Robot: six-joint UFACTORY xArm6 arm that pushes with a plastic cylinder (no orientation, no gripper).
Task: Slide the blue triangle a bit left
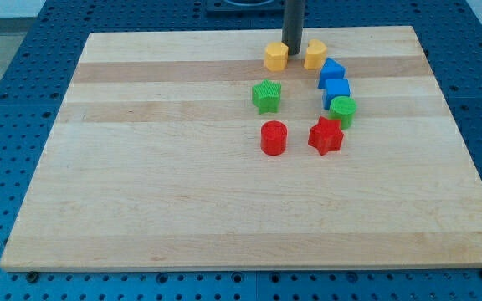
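Note:
The blue triangle lies near the view's top, right of centre, just above a blue cube. My tip is down on the board between two yellow blocks, one on its left and one on its right. The tip is up and to the left of the blue triangle, apart from it, with the right yellow block between them.
A green star-shaped block lies below the left yellow block. A green cylinder sits below the blue cube. A red cylinder and a red star-shaped block lie lower. The wooden board rests on a blue perforated table.

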